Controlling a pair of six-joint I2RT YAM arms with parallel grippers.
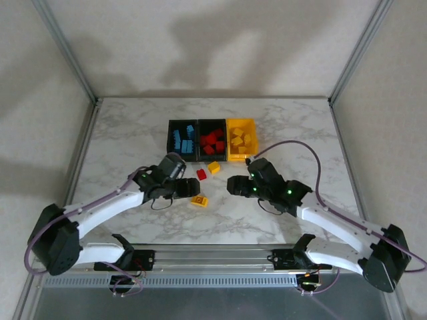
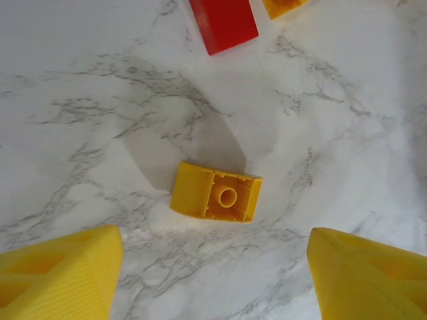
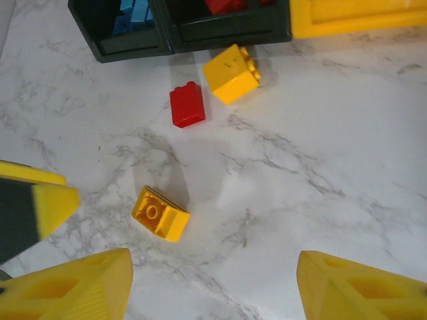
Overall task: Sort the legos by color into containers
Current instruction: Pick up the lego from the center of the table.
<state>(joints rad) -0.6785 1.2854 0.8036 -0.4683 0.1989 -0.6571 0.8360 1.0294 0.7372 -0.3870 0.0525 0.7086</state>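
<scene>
We saw a tipped yellow lego [image 1: 199, 201], a red lego [image 1: 201, 174] and an upright yellow lego [image 1: 213, 167] loose before the color-sorted containers [image 1: 241, 158].

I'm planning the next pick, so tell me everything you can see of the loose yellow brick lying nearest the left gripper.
The yellow brick is small, glossy plastic with one smooth sloped face. It lies tipped over, its hollow underside and round tube facing the left wrist camera. It rests on the marble table, apart from the red brick. Only the table touches it; the left gripper hangs open over it.
</scene>
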